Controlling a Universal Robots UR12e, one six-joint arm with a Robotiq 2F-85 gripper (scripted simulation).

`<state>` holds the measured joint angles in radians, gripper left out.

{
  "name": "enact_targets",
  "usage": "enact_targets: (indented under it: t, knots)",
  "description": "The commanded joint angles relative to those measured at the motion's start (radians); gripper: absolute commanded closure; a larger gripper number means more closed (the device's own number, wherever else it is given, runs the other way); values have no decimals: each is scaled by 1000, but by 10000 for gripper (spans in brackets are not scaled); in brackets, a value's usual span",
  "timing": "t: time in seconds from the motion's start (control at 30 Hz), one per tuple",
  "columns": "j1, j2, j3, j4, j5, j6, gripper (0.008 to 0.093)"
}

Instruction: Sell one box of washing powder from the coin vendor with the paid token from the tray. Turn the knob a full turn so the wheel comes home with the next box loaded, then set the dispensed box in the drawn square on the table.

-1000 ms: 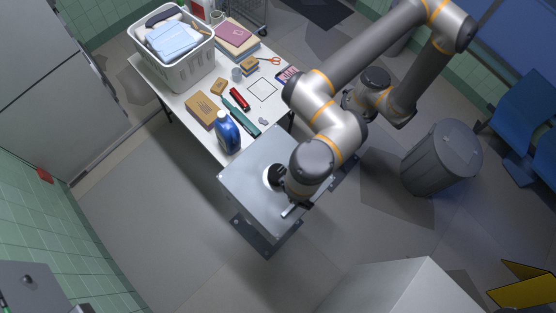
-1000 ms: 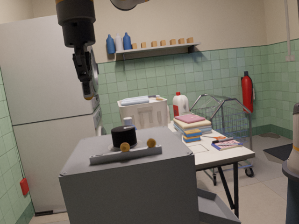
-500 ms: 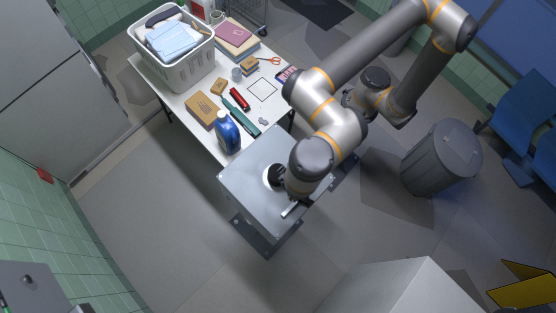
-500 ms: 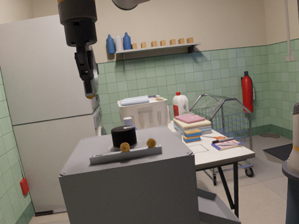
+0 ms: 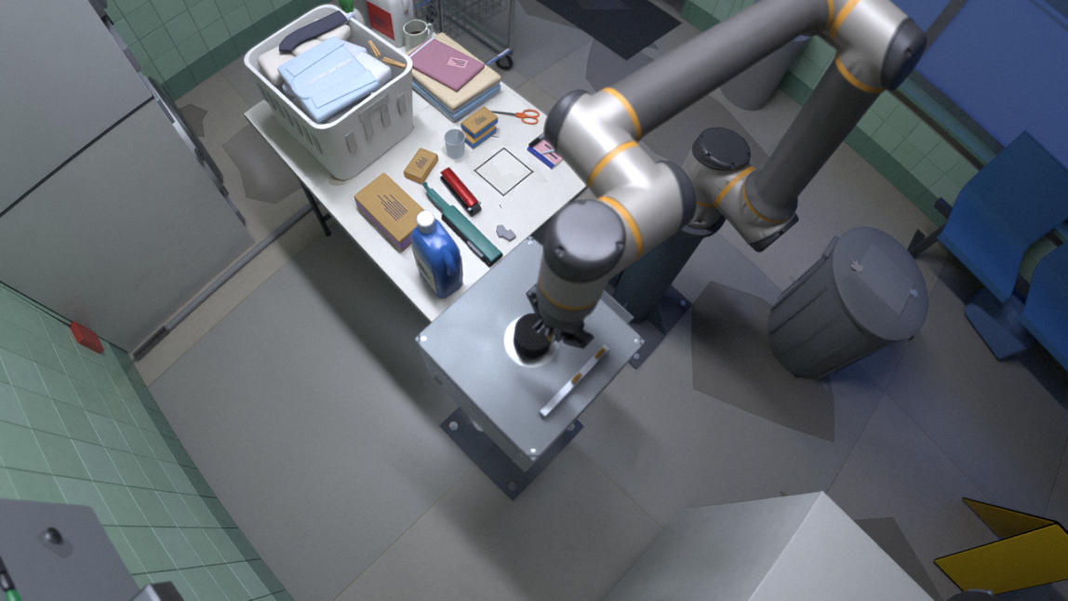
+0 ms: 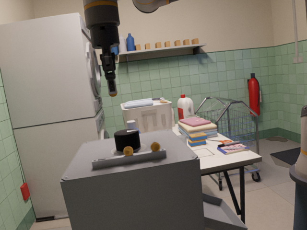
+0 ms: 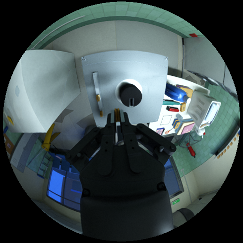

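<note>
My gripper (image 6: 112, 92) hangs well above the grey vendor cabinet (image 5: 523, 359), pointing straight down, and it is closed on a gold token (image 7: 117, 113) held edge-down between the fingertips, a short way to the side of the black knob (image 6: 127, 140). The knob stands in a white ring on the cabinet's top and has a slot (image 7: 131, 101) in its upper face. Two more gold tokens (image 6: 128, 150) (image 6: 155, 146) stand in the long grey tray (image 6: 129, 158) along the cabinet's front edge. The drawn square (image 5: 503, 171) lies on the white table (image 5: 448, 172) beyond the cabinet.
The token tray rises slightly from the cabinet top beside the knob. A chute (image 6: 218, 213) juts from the cabinet's lower side. On the table lie a blue bottle (image 5: 437, 254), cardboard boxes, a laundry basket (image 5: 336, 90) and folded towels. A grey bin (image 5: 851, 299) stands by the arm's base.
</note>
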<state>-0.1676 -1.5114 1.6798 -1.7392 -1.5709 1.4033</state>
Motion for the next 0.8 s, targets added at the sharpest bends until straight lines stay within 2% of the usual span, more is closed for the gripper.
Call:
enact_targets:
  t: [0.0, 0.33, 0.77]
  knots:
    - [-7, -7, 5, -1, 0, -7, 934]
    - [-71, -58, 59, -2, 0, -71, 934]
    - [-83, -68, 69, -3, 0, -83, 934]
